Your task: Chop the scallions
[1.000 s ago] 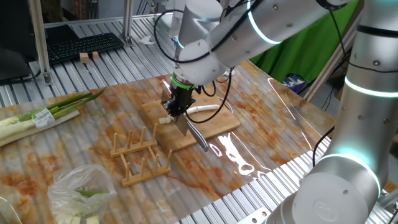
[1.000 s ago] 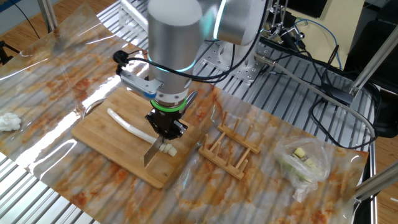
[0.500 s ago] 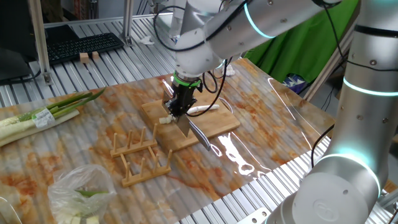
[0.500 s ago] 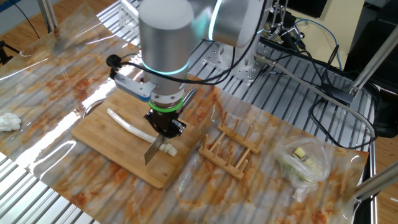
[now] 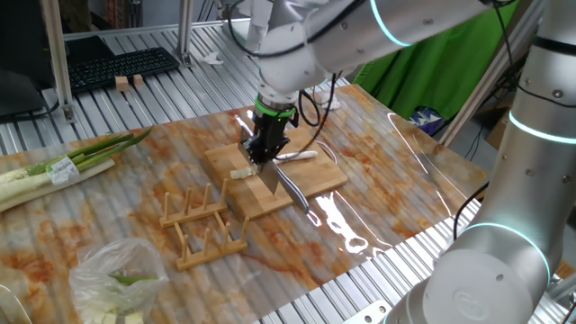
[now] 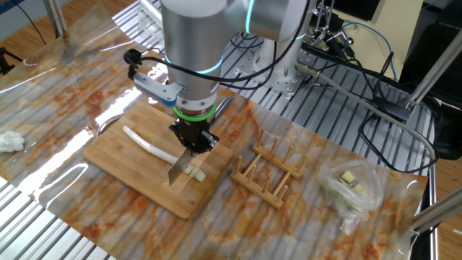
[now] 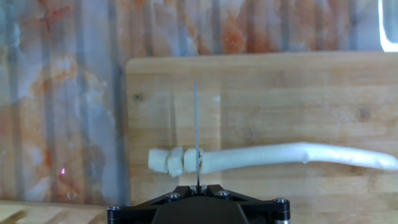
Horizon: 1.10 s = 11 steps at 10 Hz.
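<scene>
The scallions lie on the wooden cutting board (image 7: 280, 87) as one long pale stalk (image 7: 280, 155) with stubby cut segments (image 7: 166, 160) at its left end. In the fixed views the long stalk (image 6: 148, 143) and the cut pieces (image 6: 195, 172) show on either side of the blade. My gripper (image 7: 198, 186) is shut on a knife held edge-down; its blade (image 7: 195, 124) crosses the stalk just right of the cut segments. The gripper (image 5: 266, 148) stands over the board's (image 5: 310, 184) middle, and the knife blade (image 5: 288, 191) slants toward the board's near edge.
A wooden slotted rack (image 5: 202, 225) stands beside the board. A labelled green-and-white bundle (image 5: 63, 166) lies at the far left. A clear plastic bag of green bits (image 6: 350, 188) and a white cloth (image 6: 11, 139) sit at opposite ends. Reflective plastic sheeting covers the tabletop.
The hand and knife have shifted a little along the board toward the long stalk. The grip on the knife is unchanged and the scallion pieces have not moved.
</scene>
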{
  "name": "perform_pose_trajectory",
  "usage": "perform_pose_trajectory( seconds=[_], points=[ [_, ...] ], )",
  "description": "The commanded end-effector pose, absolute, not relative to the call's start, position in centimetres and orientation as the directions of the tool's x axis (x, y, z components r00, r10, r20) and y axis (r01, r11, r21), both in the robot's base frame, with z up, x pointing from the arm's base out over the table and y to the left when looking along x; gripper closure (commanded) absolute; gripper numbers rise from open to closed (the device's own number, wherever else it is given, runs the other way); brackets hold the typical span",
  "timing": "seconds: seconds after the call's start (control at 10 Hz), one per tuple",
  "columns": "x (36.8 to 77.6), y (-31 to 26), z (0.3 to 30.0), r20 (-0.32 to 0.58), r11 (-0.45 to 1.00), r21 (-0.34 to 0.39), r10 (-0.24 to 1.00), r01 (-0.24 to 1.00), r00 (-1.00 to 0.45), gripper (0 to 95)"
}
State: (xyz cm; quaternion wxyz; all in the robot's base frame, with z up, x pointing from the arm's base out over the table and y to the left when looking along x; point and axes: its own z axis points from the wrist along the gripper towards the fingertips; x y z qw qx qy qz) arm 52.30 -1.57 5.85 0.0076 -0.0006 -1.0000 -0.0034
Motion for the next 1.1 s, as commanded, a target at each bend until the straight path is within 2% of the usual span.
perform_pose_trajectory(
  seconds=[0.1, 1.1],
  points=[
    [52.5, -1.6, 6.6, 0.021, 1.000, 0.007, -0.003, -0.003, -1.000, 95.0],
    [53.5, -2.3, 7.8, 0.024, 1.000, 0.009, -0.009, -0.009, -1.000, 95.0]
  ],
)
